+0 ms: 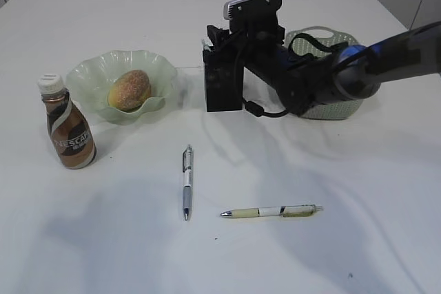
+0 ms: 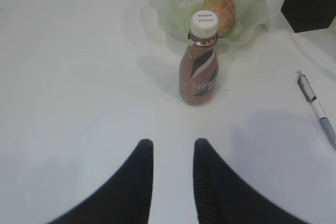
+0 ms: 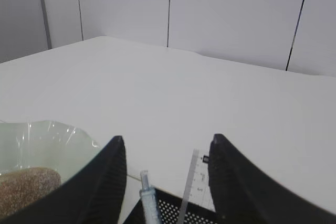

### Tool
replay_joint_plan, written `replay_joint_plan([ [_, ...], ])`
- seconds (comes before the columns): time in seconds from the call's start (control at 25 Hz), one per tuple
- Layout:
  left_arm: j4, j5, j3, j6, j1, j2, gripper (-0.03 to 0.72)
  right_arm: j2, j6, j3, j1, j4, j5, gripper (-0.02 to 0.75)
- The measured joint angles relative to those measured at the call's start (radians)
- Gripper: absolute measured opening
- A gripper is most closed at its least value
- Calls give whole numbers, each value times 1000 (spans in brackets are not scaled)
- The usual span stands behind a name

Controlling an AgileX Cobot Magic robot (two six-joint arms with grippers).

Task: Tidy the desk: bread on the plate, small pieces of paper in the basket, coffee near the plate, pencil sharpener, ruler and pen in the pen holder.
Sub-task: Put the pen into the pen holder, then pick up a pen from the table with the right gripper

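The bench point(image 1: 124, 253) carries everything; work from it down in size. The right arm point(image 1: 386, 53) reaches across the far middle, its fingers point(image 3: 218, 182) standing apart above the pen holder point(image 1: 222, 91), clamped on nothing. The left fingers point(image 2: 144, 182) hang slightly parted and empty over the near left of the bench.

The basket point(image 1: 324, 105) sits toward the far right edge, largely hidden behind the arm, so you cannot tell what it contains. The plate point(image 1: 89, 80), toward the far left edge, already holds the bread point(image 1: 129, 89); the coffee point(image 1: 67, 125) stands upright just beside it.

In the holder a clear ruler point(image 3: 188, 187) and what may be a pen point(image 3: 147, 195) lean upright between the open fingers. Retract at a slant and a finger could catch either one, tipping the holder or flicking its contents out.

Two pens point(image 1: 187, 180) point(image 1: 272, 211) lie flat near the front middle; a shallow pinch may roll them away.
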Motion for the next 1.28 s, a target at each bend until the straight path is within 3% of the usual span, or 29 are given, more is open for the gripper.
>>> replay_joint_plan([
  [0.2,2,0,0,0,0,0,178,-82,0,0,0,0,116,408],
  [0.36,2,0,0,0,0,0,178,-186,13,0,0,0,373,407],
  [0.4,2,0,0,0,0,0,178,-186,13,0,0,0,373,407],
  [0.44,2,0,0,0,0,0,178,-234,13,0,0,0,516,407],
  [0.52,2,0,0,0,0,0,178,-234,13,0,0,0,546,407],
  [0.56,2,0,0,0,0,0,178,-292,13,0,0,0,653,401],
  [0.68,2,0,0,0,0,0,178,-337,13,0,0,0,785,394],
  [1.28,2,2,0,0,0,0,178,-514,2,0,0,51,1251,393],
])
